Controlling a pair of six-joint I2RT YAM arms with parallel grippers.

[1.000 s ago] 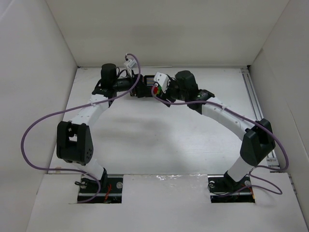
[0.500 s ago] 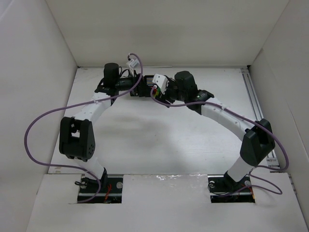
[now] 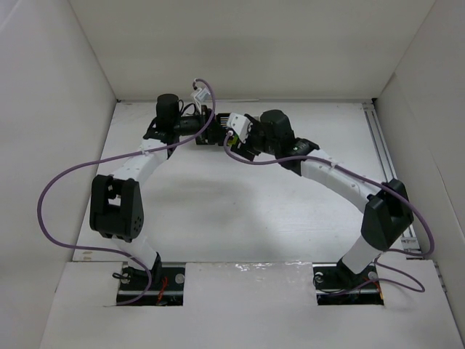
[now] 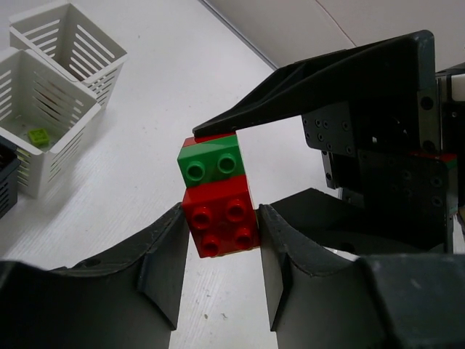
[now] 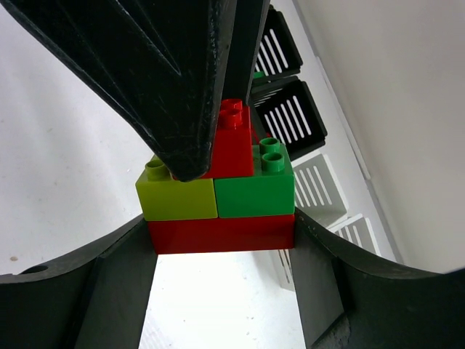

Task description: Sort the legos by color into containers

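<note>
A stack of legos hangs between both grippers above the table. In the right wrist view my right gripper [image 5: 221, 236] is shut on the long red brick [image 5: 221, 233] at the base, which carries a yellow-green brick [image 5: 178, 198], a green brick [image 5: 254, 190] and a red brick [image 5: 234, 145]. In the left wrist view my left gripper [image 4: 221, 222] is shut on that red brick [image 4: 218, 218], next to the green brick [image 4: 212, 161]. The stack is almost hidden in the top view, where the left gripper [image 3: 211, 133] and right gripper [image 3: 231, 137] meet.
Two white baskets [image 4: 64, 33] [image 4: 33, 120] stand at the left wrist view's upper left, the nearer holding a yellow-green brick [image 4: 38, 135]. A black basket's edge [image 4: 6, 185] shows beside them. The right wrist view shows two black baskets [image 5: 280, 45] [image 5: 294, 116] and two white [image 5: 320, 190] [image 5: 363, 233].
The right wrist has shifted a little left toward the left gripper. The left arm's elbow has moved slightly. The stack stays held between both grippers.
</note>
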